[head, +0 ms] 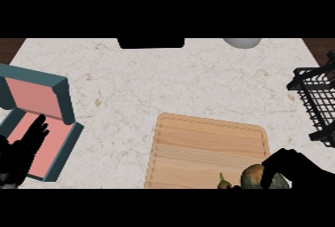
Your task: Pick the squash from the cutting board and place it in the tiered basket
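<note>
Head view, looking steeply down on a pale, marbled worktop [163,80]. A wooden cutting board [203,146] lies in the lower centre of the frame, its long side running toward the lower edge. The squash [252,176], green and brownish, rests on the board's lower right corner, partly cut off by the lower edge of the frame. The right hand [291,168], black, enters from the lower right; its fingers curl down over the right side of the squash and touch it. The tiered basket [314,102], of black wire mesh, stands at the right edge of the frame, well apart from the squash. At the left, a teal box with a pink inside [39,119] sits open, its lid raised toward the upper left. The left hand [23,146] shows at the lower left edge, over the box, fingers straight and pointing up. At the upper edge, a dark rectangular object [150,43] and a pale rounded object [242,42] are only partly visible.
</note>
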Tool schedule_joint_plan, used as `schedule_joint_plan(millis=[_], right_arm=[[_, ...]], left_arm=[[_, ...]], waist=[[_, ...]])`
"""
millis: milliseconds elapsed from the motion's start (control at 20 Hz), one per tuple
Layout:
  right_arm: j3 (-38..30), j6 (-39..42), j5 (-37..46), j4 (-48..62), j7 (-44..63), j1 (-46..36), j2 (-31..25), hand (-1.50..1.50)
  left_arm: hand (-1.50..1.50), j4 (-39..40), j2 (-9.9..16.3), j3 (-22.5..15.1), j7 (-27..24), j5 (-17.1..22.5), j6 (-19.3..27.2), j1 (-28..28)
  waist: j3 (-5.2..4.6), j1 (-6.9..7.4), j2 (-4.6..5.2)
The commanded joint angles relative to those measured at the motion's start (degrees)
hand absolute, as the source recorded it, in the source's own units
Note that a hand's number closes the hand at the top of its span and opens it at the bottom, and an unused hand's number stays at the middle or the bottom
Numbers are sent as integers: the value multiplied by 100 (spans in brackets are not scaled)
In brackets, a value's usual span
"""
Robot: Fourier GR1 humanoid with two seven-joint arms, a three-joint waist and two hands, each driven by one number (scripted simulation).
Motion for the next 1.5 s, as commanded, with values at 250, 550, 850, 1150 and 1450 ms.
schedule_joint_plan(millis=[250, 550, 850, 1150, 1450], right_arm=[[-1936, 454, -1459, -837, -174, -872, 171, 150], [-3283, 635, -2134, 452, -1117, -1643, 59, 150], [-4487, 221, -3619, 1680, -1882, -2472, 333, 150], [-5487, 505, -4422, 4048, -2993, -3639, -529, 150], [-5404, 136, -4156, 5368, -3885, -4066, -605, 150]], left_arm=[[0, 17, -111, -129, 110, -37, -19, -172], [0, 290, 84, 77, -89, 118, -305, -162], [0, 400, 87, 81, -11, 53, -232, -421], [0, 336, -141, -108, -241, -109, -225, -105], [0, 268, -129, 6, 126, -133, -106, -442]], waist=[[8, 143, 79], [7, 205, 80], [9, 212, 88], [2, 294, 91], [3, 246, 75]])
